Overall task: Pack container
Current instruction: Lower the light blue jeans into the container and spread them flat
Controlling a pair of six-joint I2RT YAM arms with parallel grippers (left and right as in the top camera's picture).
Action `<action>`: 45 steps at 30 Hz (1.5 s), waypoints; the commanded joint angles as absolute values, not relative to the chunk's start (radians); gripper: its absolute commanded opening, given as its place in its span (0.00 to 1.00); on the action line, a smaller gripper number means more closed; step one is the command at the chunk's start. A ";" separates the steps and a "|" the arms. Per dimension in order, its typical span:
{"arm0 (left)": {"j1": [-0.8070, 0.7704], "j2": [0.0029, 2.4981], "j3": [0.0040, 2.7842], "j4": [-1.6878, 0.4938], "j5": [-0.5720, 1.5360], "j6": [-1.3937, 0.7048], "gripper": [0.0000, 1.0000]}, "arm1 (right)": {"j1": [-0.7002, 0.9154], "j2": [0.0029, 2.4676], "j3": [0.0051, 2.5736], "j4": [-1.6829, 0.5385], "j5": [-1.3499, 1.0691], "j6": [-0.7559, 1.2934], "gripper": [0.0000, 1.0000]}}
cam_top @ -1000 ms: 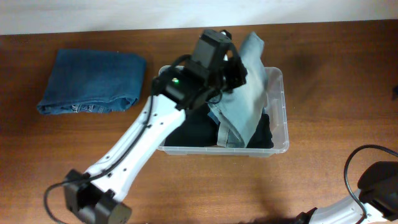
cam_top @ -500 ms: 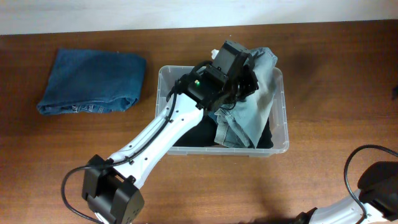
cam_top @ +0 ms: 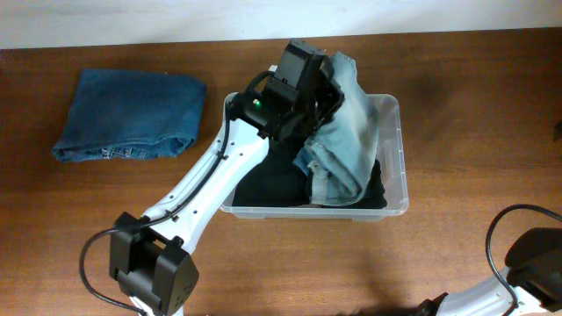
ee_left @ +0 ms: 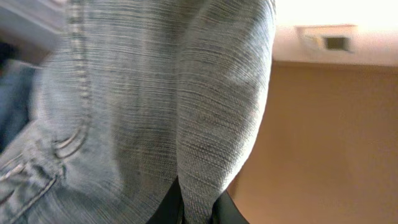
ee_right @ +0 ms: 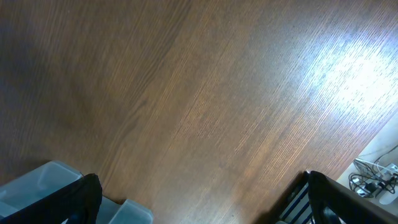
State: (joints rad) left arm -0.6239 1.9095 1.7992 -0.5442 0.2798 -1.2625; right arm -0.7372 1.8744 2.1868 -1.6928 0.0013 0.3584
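left end effector (cam_top: 318, 98): clamped on pale jeans (cam_top: 347, 140), over container (cam_top: 397, 162), long axis front-back; left arm (cam_top: 219, 175) nearer. right end effector (ee_right: 202, 205): apart, well off container.

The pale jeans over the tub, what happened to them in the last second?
The left gripper, still clamped on the pale jeans, swung right and then back left over the container, bunching the denim inside it. Nothing was let go. The folded blue jeans and the right arm stayed put.
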 commanded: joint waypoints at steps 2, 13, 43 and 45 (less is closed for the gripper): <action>-0.646 1.914 1.822 -0.459 0.397 -1.287 0.01 | -0.740 1.853 2.186 -1.698 0.004 0.356 0.98; -0.652 1.912 1.822 -0.457 0.415 -1.294 0.01 | -0.740 1.853 2.186 -1.698 0.004 0.356 0.98; -0.498 1.913 1.822 -0.954 0.215 -1.287 0.36 | -0.740 1.853 2.186 -1.698 0.004 0.356 0.99; -0.494 1.913 1.822 -0.998 0.193 -1.287 0.41 | -0.740 1.853 2.186 -1.698 0.004 0.356 0.98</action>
State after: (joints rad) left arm -0.5022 1.9114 1.8011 -0.9581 0.2474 -1.2846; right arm -0.7372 1.8744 2.1868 -1.6928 0.0013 0.3584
